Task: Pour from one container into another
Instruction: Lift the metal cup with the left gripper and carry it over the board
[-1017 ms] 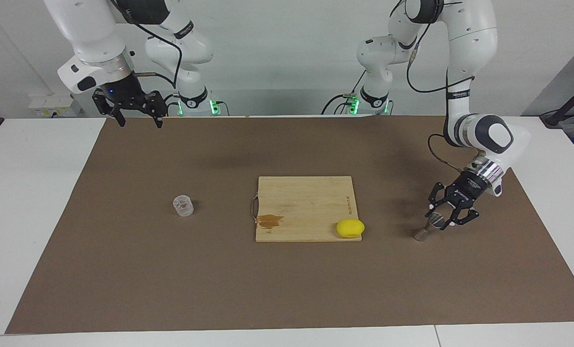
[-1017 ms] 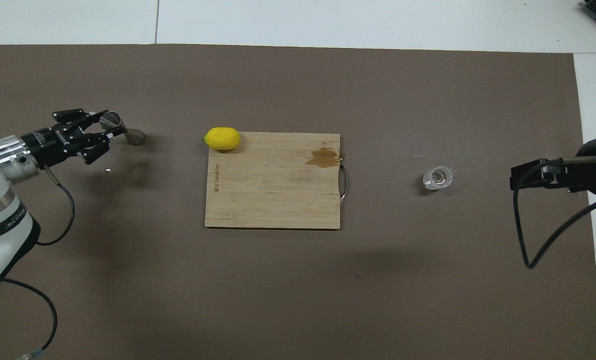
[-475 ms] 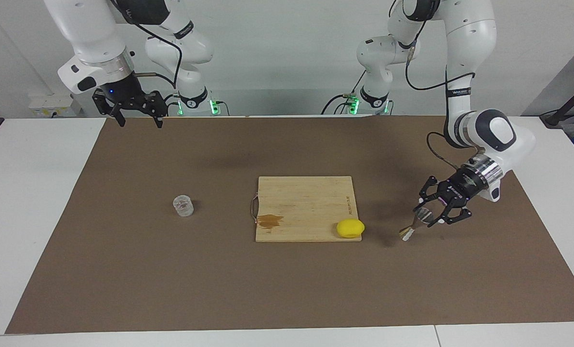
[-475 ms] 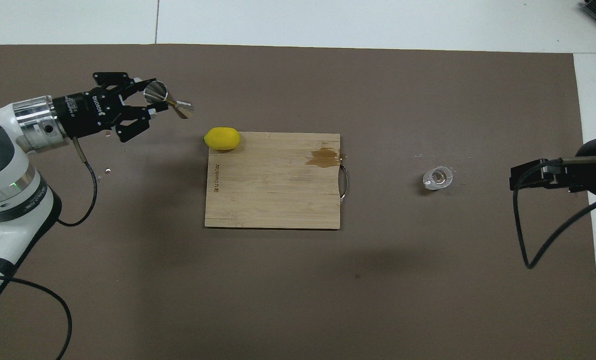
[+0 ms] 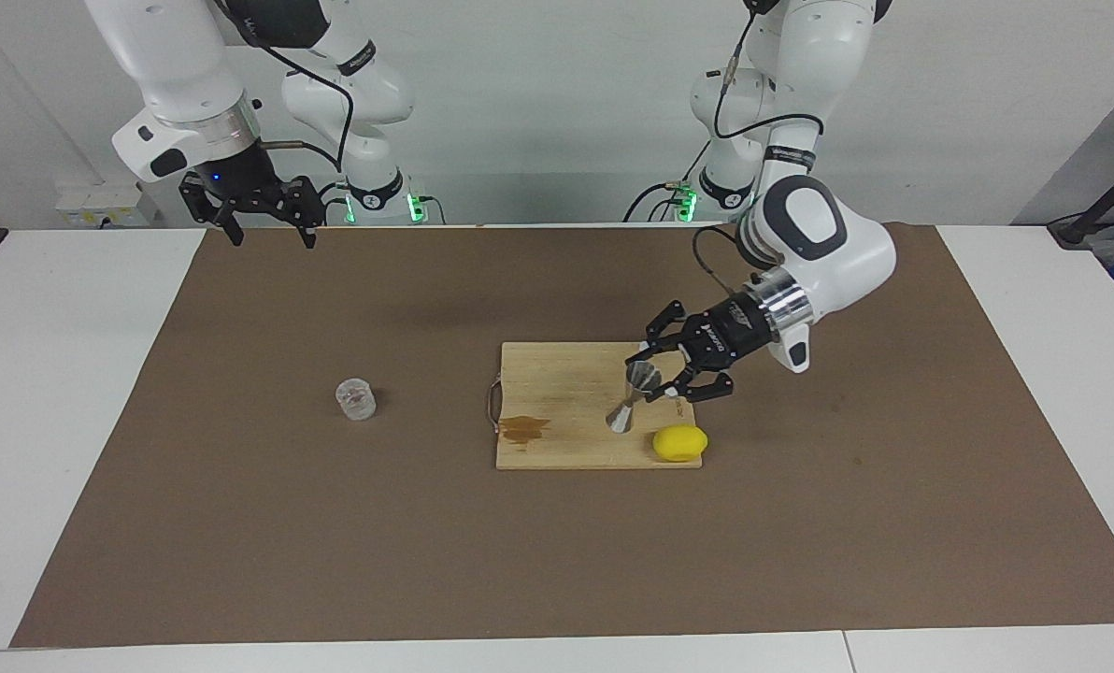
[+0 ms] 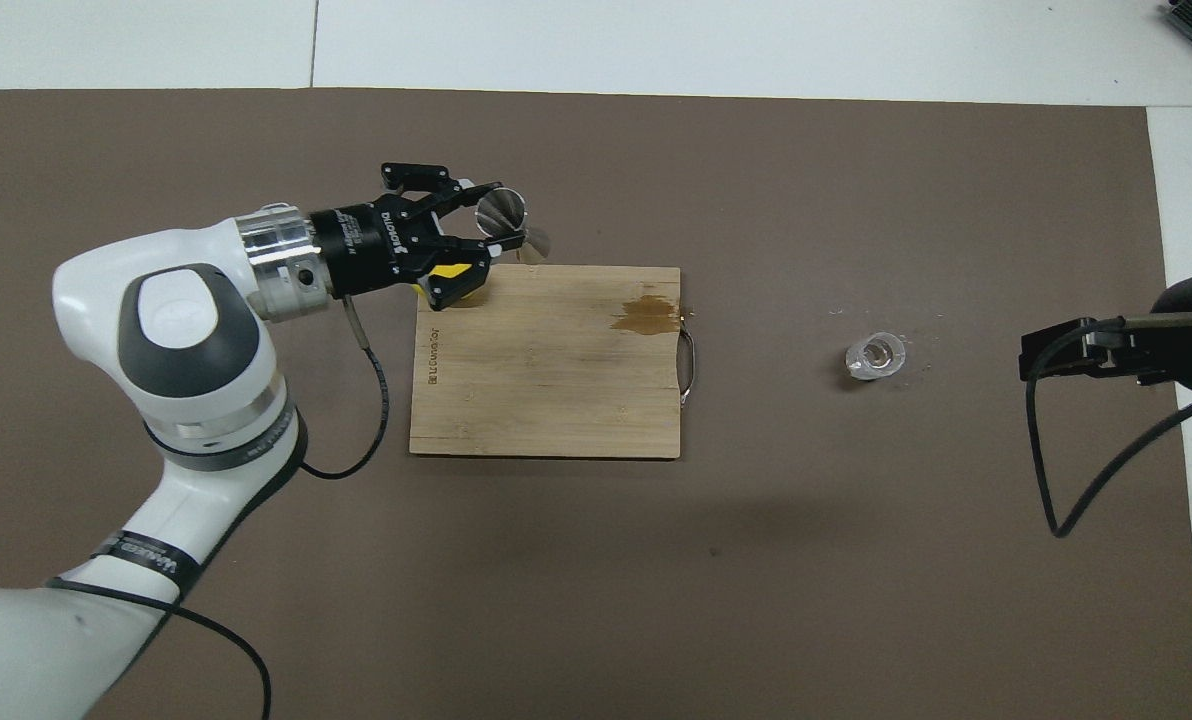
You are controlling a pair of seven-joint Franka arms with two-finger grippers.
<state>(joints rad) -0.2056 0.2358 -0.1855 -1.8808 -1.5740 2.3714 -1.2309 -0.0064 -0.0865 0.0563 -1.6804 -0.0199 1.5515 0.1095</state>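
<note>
The metal jigger (image 5: 634,397) is held tilted in my left gripper (image 5: 649,376), which is shut on its upper cone, in the air over the wooden cutting board (image 5: 566,374). In the overhead view the jigger (image 6: 504,215) and left gripper (image 6: 491,220) show over the board's (image 6: 546,380) edge farther from the robots. The clear glass tumbler (image 5: 355,399) stands upright on the brown mat toward the right arm's end, well apart from the board; it also shows in the overhead view (image 6: 876,356). My right gripper (image 5: 265,229) waits open and empty, raised over the mat's edge near its base.
A yellow lemon (image 5: 679,442) lies on the board's corner farther from the robots, just under the left gripper; only a bit of it shows in the overhead view (image 6: 446,272). A brown stain (image 5: 524,428) marks the board near its metal handle (image 5: 492,402).
My left gripper has lifted the jigger off the mat at the left arm's end and carried it over the lemon to above the cutting board. The right arm has not moved.
</note>
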